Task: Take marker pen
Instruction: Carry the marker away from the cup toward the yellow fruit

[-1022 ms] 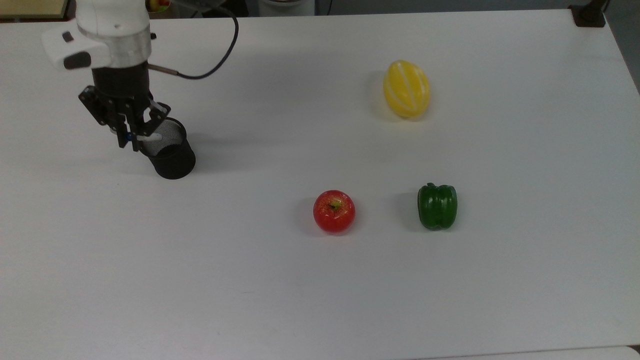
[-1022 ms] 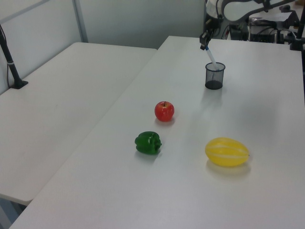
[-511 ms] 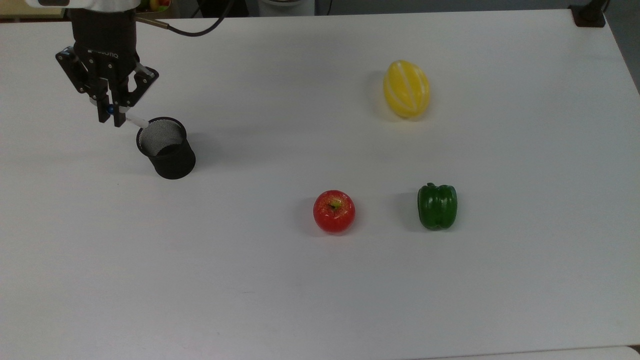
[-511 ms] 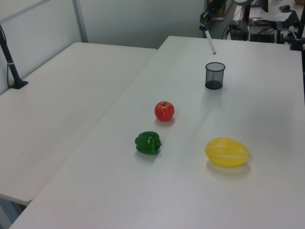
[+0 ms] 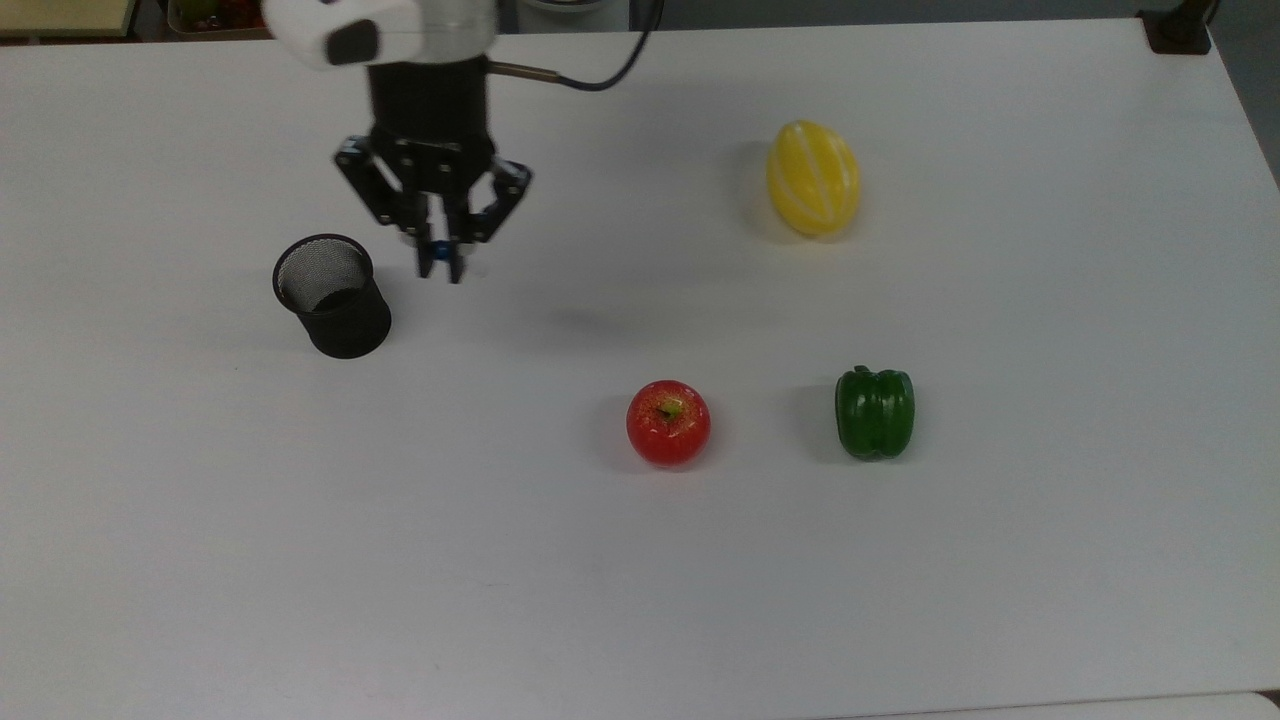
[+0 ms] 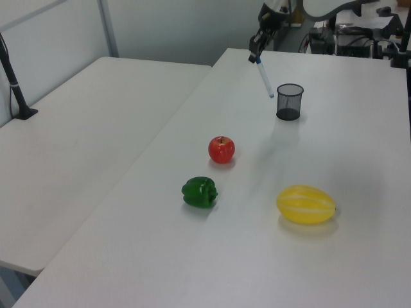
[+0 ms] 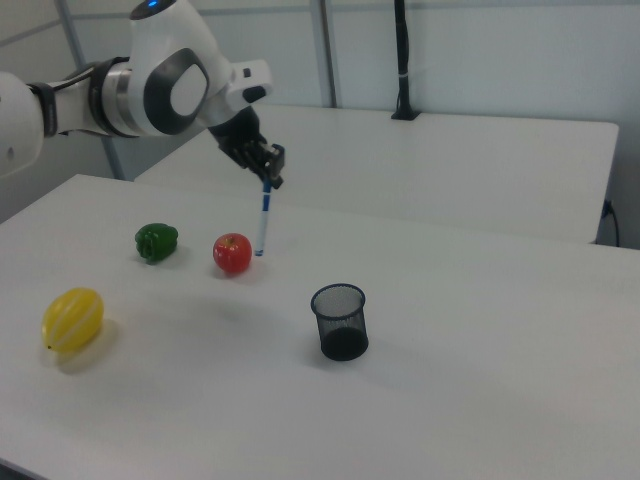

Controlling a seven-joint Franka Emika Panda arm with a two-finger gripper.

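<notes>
Fingers point(image 5: 428, 256) are clamped on the blue-capped top end of the marker pen point(image 6: 264, 80); the gripper point(image 5: 440, 263) points down at the counter point(image 5: 640, 600). In the left view the white barrel hangs below the grip, slightly tilted, tip free in the air, touching nothing. In the right view the marker pen point(image 7: 263, 222) hangs near vertical, well above the counter.

In the top view, the black mesh cup point(image 5: 333, 296) stands at about 8 o'clock from the gripper, near but apart. The pen is fully outside it.

Farther out in the top view: red apple point(image 5: 668, 422) at roughly 4 o'clock, green pepper point(image 5: 875, 412) beyond it on the same bearing, yellow melon point(image 5: 813, 177) at about 3 o'clock. All well apart from the arm.

Judgement: the take is essentially done, with the pen out of the cup and held aloft. This looks like the carry phase. The next move calls for holding grip force steady, since the grasp is at one end and the long barrel can swing or pivot. Keep it high enough to pass over the fruit if heading that way.
</notes>
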